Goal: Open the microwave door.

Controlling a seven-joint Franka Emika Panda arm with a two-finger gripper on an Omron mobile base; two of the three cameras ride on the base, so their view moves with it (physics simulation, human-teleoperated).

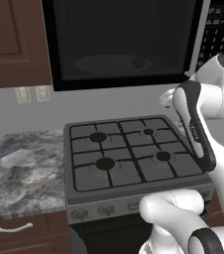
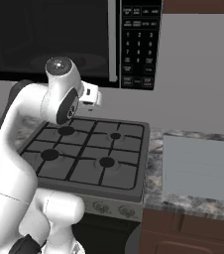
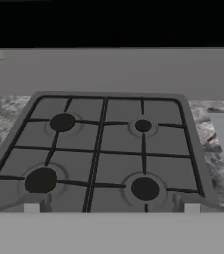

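The microwave door is a wide dark glass panel hanging above the stove, and it sits flush and closed. Its silver handle strip runs down the right edge, next to the black keypad. From the right base view, the door, its handle and the keypad are higher than my hand. My gripper is open, with its fingertips far apart and nothing between them. It hovers over the stove's front edge, below the microwave's dark underside.
A four-burner gas stove lies directly under the microwave. Marble counter spreads to its left, under a brown wall cabinet and wall outlets. A flat grey board rests on the counter right of the stove.
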